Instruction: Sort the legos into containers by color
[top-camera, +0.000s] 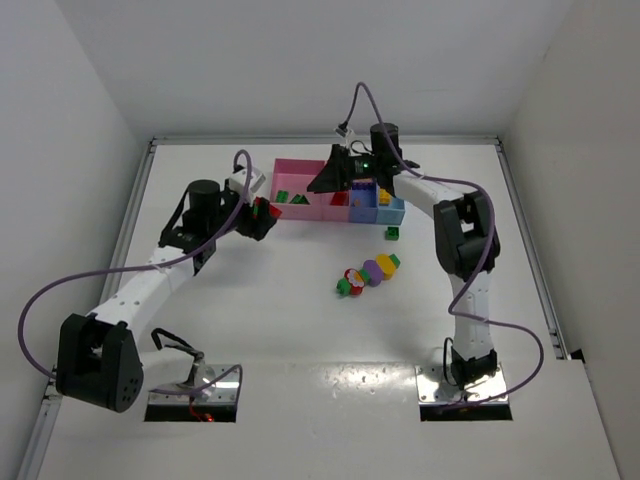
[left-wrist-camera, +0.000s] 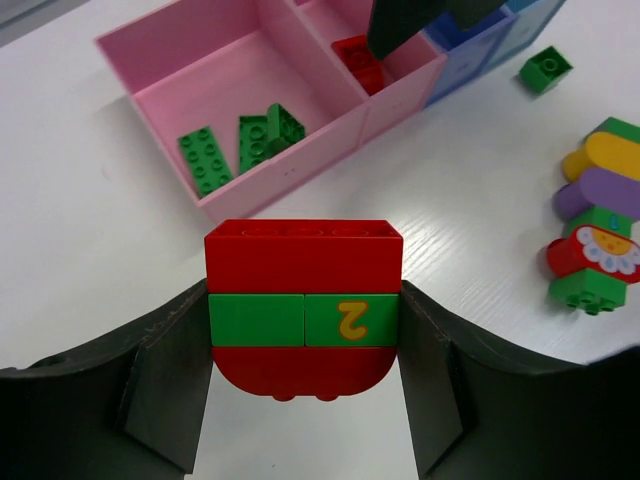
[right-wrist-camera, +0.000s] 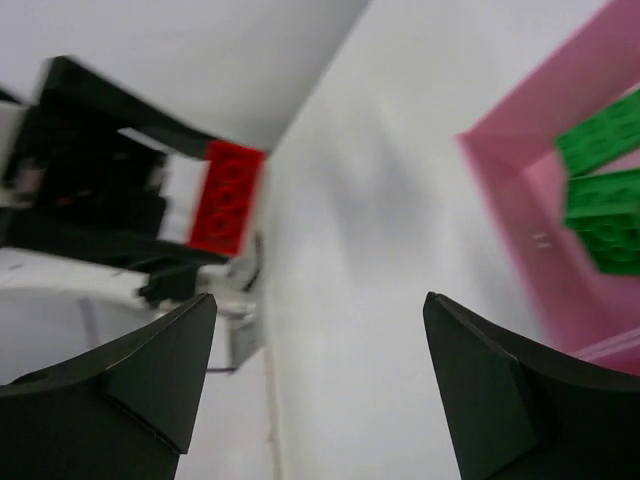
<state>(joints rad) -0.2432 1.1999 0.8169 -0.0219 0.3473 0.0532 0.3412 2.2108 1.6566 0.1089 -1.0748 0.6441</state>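
Lego stack (left-wrist-camera: 304, 258) tight in the left claw (left-wrist-camera: 302, 310), arm raised beside the pink bin (left-wrist-camera: 290, 178); right claw (right-wrist-camera: 315, 335) wide over the containers (top-camera: 368, 213).

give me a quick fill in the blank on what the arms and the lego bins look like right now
1. The left gripper is shut on a stack whose middle layer is ____.
2. The wide pink bin holds only ____ bricks.
3. The narrow pink bin holds a ____ brick.
4. The right gripper holds nothing, its jaws ____.
Missing words: green; green; red; open.
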